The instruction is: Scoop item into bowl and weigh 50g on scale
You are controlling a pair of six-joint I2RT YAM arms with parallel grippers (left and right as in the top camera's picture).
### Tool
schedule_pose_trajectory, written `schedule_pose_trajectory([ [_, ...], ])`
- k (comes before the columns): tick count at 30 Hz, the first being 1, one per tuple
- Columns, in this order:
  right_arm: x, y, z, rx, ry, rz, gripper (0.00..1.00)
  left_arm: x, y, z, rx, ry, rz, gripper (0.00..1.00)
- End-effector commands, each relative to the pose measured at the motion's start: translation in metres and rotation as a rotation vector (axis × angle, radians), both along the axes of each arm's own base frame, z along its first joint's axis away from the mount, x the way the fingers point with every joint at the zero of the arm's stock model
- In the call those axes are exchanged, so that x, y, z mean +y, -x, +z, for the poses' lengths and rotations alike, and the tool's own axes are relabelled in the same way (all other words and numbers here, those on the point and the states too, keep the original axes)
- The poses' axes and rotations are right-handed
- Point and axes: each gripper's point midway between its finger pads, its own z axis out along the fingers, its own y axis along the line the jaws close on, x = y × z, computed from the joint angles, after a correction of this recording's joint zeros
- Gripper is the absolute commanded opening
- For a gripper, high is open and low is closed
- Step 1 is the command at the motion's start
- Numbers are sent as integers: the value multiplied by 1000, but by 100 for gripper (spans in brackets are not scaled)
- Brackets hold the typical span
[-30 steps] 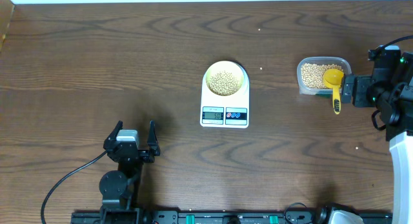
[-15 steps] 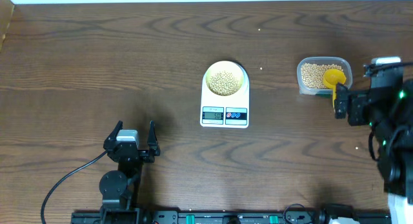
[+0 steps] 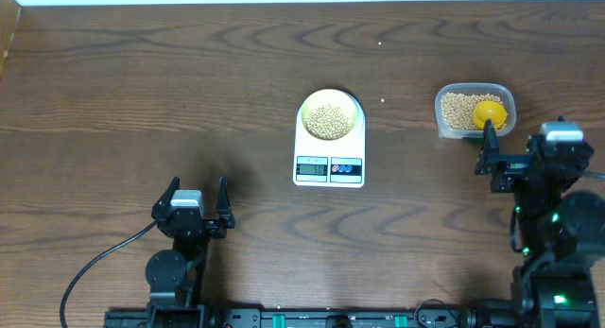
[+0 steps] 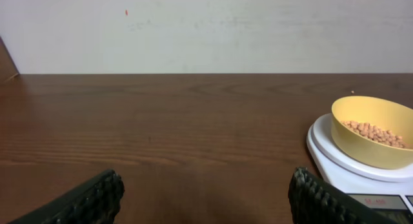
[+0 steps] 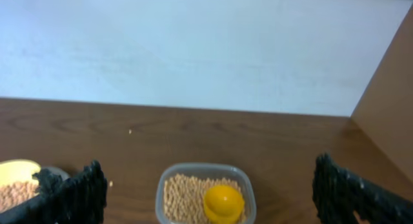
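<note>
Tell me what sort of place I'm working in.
Probably a robot test bench, not a kitchen: a wood-grain table against a plain white wall, set with a scale, bowl and tub of beans.

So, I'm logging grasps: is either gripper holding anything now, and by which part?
Nothing is held. The left gripper and right gripper both stand open and empty; the yellow scoop lies in the clear tub.

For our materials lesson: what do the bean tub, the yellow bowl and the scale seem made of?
Tub: probably clear plastic; beans show through its greyish see-through wall.
Bowl: likely matte plastic, possibly ceramic; even pale yellow, no glare.
Scale: smooth white plastic casing, apparently; rounded moulded edges.
</note>
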Motion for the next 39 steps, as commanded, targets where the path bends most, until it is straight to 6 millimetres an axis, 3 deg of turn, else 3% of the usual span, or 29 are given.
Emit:
schedule_pose_trajectory([
  [1, 3, 4, -9, -61, -81, 4, 99, 0, 1, -15, 47, -13, -7, 84],
  [15, 4, 22, -53, -260, -206, 20, 99, 0, 1, -15, 47, -13, -7, 84],
  [24, 4, 35, -62, -330, -214, 30, 99, 0, 1, -15, 47, -13, -7, 84],
  [30, 4, 34, -75, -275, -215, 23, 99, 0, 1, -15, 47, -13, -7, 84],
  [39, 1, 36, -110, -139, -217, -12, 99, 0, 1, -15, 47, -13, -7, 84],
])
